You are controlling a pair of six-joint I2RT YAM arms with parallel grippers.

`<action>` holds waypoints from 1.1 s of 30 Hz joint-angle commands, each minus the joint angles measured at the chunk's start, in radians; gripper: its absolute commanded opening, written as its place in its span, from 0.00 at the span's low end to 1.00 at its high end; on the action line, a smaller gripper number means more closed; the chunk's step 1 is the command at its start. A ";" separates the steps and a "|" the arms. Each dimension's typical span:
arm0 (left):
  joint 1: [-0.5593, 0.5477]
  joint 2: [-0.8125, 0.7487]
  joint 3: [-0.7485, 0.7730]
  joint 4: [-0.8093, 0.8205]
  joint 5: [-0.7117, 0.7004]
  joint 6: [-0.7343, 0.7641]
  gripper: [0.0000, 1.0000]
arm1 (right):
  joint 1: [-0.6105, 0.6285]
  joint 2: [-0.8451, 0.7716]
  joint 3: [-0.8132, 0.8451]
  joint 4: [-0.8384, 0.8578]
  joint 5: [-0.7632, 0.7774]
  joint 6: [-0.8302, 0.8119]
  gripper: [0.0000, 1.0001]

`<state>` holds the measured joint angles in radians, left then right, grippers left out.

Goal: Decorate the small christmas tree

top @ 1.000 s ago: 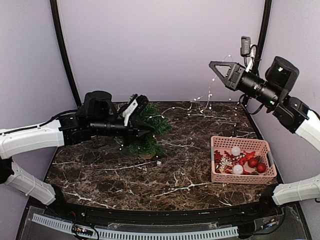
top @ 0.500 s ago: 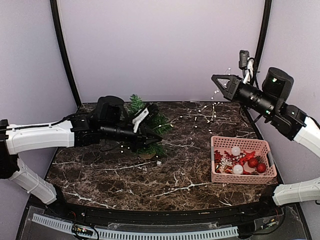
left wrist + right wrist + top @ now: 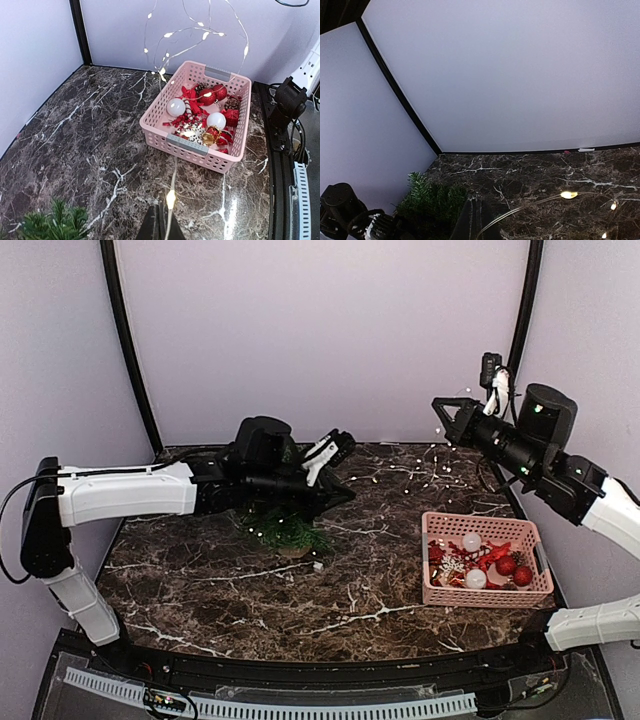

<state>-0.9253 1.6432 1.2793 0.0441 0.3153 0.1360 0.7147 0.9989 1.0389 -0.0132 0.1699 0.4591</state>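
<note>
Gripping the string of lights (image 3: 170, 199), the left pincer (image 3: 348, 497) hangs near the small christmas tree (image 3: 288, 531); the right pincer (image 3: 438, 404) clamps it too, higher up.

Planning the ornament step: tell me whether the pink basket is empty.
No, the left wrist view shows the pink basket holding a white ball and a red ball among other ornaments.

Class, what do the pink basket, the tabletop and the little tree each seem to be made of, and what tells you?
Pink basket: probably moulded plastic, matte; even colour, regular holes. Tabletop: smooth dark marble or a marble-look laminate; white veins, can't tell which. Small christmas tree: artificial, likely plastic needles; stiff, uniform dark green.
</note>
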 commanded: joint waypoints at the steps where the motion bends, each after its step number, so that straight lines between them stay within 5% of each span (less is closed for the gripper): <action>1: -0.003 0.058 0.075 -0.007 -0.028 0.046 0.00 | 0.008 0.019 -0.006 0.017 0.089 0.015 0.00; 15: -0.004 0.147 0.144 -0.014 -0.047 0.050 0.02 | 0.008 0.074 0.000 0.033 0.138 0.011 0.00; 24: -0.003 0.030 0.118 -0.028 -0.013 -0.009 0.54 | 0.000 0.134 0.064 0.017 0.218 -0.052 0.00; 33: -0.004 -0.145 0.044 -0.120 -0.110 -0.003 0.77 | -0.049 0.213 0.135 0.016 0.191 -0.064 0.00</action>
<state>-0.9257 1.5936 1.3705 -0.0242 0.2543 0.1238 0.6853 1.1992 1.1278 -0.0177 0.3599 0.4122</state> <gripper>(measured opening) 0.751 0.005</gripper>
